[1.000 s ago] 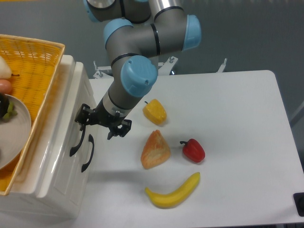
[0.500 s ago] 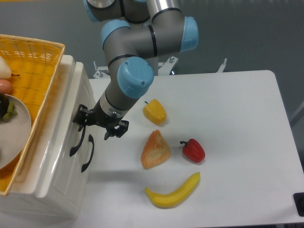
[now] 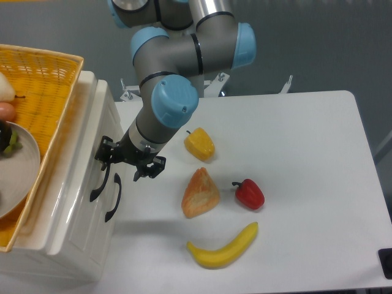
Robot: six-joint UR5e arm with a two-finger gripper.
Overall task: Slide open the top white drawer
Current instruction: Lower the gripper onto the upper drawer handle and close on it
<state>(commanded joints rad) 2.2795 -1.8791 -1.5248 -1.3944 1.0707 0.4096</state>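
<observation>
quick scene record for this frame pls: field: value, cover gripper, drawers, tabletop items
gripper: at the top end of the top white drawer's handle; jaws look open, grasp unconfirmed
top white drawer: looks closed
lower drawer: closed, same black handle
cabinet top: yellow woven basket with a plate
table: yellow pepper, red pepper, orange wedge-shaped item, banana

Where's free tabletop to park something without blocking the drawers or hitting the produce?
Free: the right side of the table, right of the red pepper, and the far strip behind the yellow pepper. Crowded: the centre cluster with the orange piece and banana, plus the gap by the top white drawer, where the gripper sits.
</observation>
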